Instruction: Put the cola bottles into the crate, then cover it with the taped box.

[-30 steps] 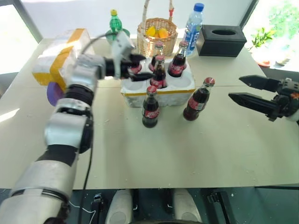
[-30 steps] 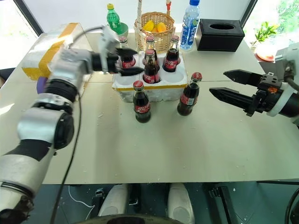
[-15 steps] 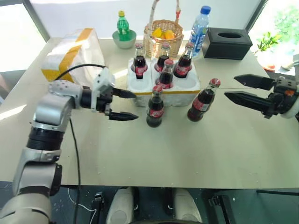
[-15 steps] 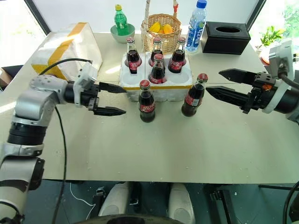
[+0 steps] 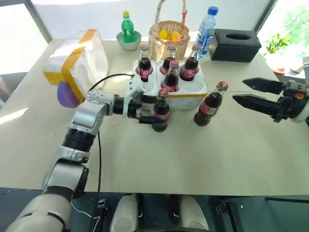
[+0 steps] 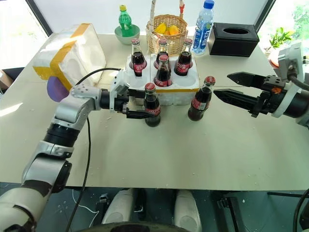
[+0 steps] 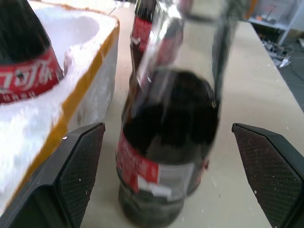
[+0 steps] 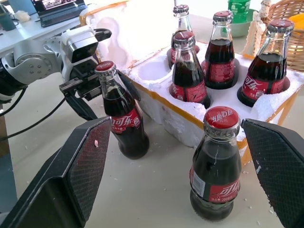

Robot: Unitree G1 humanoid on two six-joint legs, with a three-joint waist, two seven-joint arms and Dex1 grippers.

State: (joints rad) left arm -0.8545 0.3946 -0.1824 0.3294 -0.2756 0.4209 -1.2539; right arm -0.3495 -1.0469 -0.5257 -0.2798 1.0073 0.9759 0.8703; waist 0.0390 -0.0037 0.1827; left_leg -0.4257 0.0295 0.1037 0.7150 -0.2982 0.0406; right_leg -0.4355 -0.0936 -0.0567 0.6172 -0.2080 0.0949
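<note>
I see four cola bottles [image 6: 163, 72] seated in the crate [image 6: 166, 89]: three along the far row, one in the near row's middle hole. The near corner holes on either side of it are unfilled. Two more bottles stand upright on the table [image 6: 193, 154], in front of the crate: one [image 6: 151, 105] before its left half, one [image 6: 200, 99] just off its right front corner.

My left gripper [image 6: 140, 105] reaches in level from the left, its fingers spread wide and straddling the left loose bottle at label height. In the left wrist view the bottle [image 7: 166, 142] sits between the two pads [image 7: 80, 166] with daylight on both sides, so I log it as bracketed, not gripped.

My right gripper [image 6: 234, 87] hangs above the table at the right, fingers parted, pointing toward the right loose bottle and clear of it; it carries nothing.

The taped box [image 6: 67, 53] sits at the table's far left, well apart from the crate. Behind the crate: green soda bottle [image 6: 125, 20], wicker basket [image 6: 166, 30], water bottle [image 6: 201, 26], black tissue box [image 6: 235, 38]
</note>
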